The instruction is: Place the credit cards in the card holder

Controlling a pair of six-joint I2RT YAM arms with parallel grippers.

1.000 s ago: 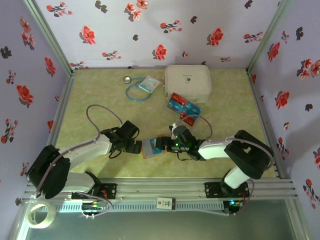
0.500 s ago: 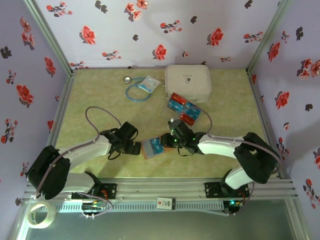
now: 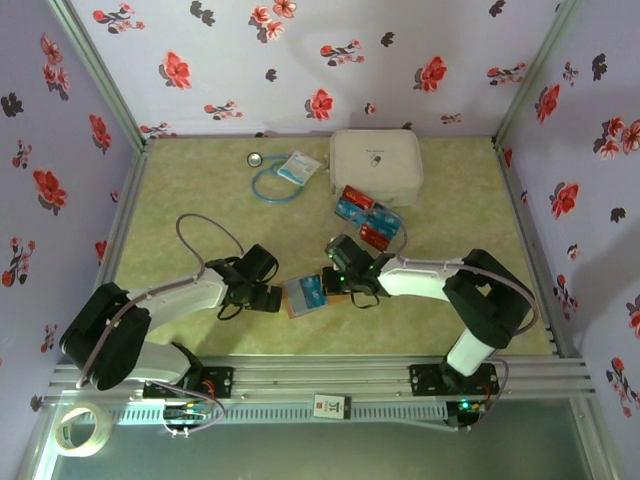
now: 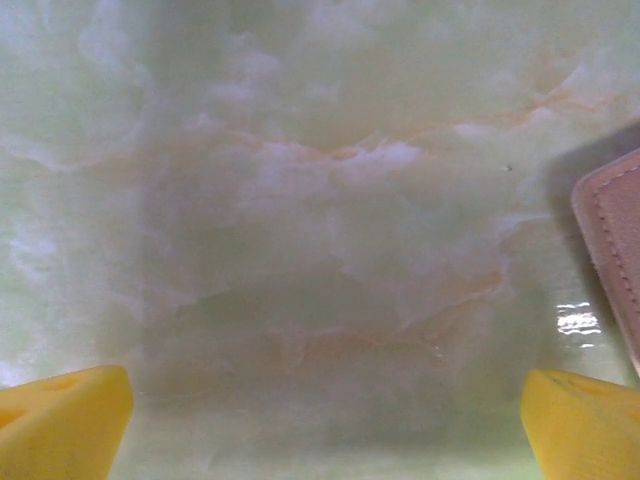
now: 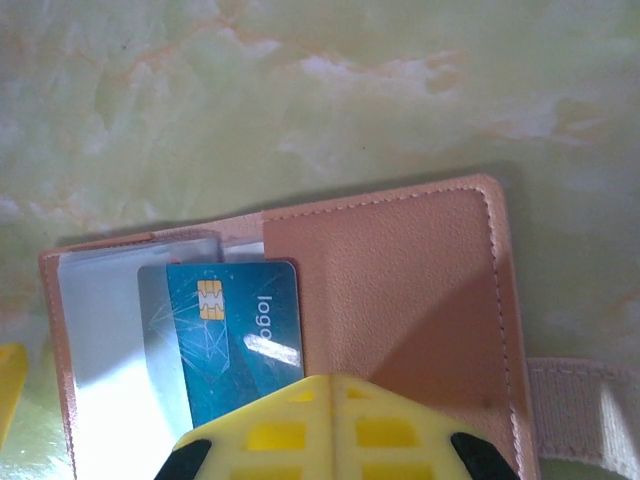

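A blue credit card point(image 5: 235, 340) looks part-way into the sleeve of the card holder point(image 5: 400, 300) under the right end effector point(image 5: 168, 415), fingers closed; with the left end effector point(image 4: 320, 425) gaping beside the holder, not pinning it, a push could skid it away.

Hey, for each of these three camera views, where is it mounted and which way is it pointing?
Top external: above and behind the bases, looking down on the table; both arms show, left tool and right tool flanking the card holder.
Left wrist: faces down at the table; yellow fingertips in the bottom corners.
Right wrist: faces down on the open card holder and a blue card; yellow finger at bottom.
Shared: all three catch the card holder.
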